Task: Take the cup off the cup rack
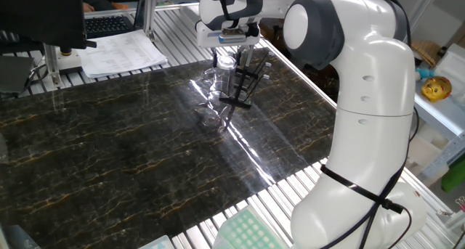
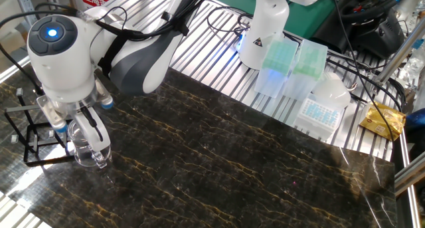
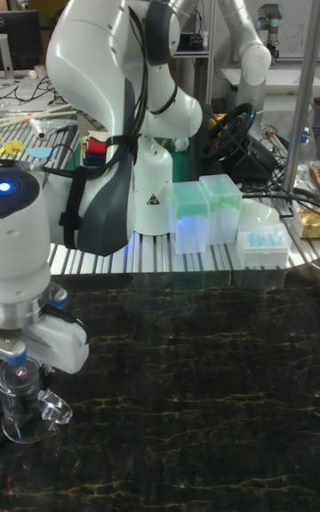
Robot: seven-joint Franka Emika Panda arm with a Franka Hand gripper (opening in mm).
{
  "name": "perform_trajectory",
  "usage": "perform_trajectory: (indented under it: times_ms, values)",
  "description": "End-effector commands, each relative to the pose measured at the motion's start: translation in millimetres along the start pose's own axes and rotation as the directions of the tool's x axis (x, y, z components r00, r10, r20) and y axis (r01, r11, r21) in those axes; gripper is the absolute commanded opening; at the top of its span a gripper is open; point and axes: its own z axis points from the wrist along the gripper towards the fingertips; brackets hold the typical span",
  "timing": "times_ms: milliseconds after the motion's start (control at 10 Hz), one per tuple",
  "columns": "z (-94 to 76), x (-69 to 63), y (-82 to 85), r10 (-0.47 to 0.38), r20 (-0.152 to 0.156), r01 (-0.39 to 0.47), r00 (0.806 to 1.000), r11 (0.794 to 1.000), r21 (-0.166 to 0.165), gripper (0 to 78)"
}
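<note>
The cup [image 1: 224, 78] is a clear glass mug that stands upright just beside the cup rack [image 1: 245, 82]; I cannot tell if it touches the dark marble table. My gripper [image 1: 231, 56] comes down from above and is open at the cup's rim, one finger inside the glass. In the other fixed view the cup [image 2: 86, 151] is under my gripper [image 2: 85, 129], right of the black cup rack [image 2: 30, 131]. The tall fixed view shows the cup [image 3: 20, 405] with its handle pointing right, below the gripper [image 3: 22, 370].
Papers [image 1: 120, 53] lie past the table's far edge. Green tip boxes [image 2: 279, 65] and a white box [image 2: 322, 112] stand on the slatted bench beside the arm's base [image 2: 262, 28]. A yellow packet [image 2: 382, 121] lies at the right.
</note>
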Motion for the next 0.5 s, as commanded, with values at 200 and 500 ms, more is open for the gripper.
perform_trajectory:
  times_ms: [200, 500]
  values:
    - [-2.4, -1.2, -0.8, 0.0, 0.007, 0.0, 1.0, 1.0, 0.004, 1.1]
    - [-25.2, -5.9, 3.3, -0.018, 0.008, 0.017, 1.0, 0.998, 0.066, 1.1]
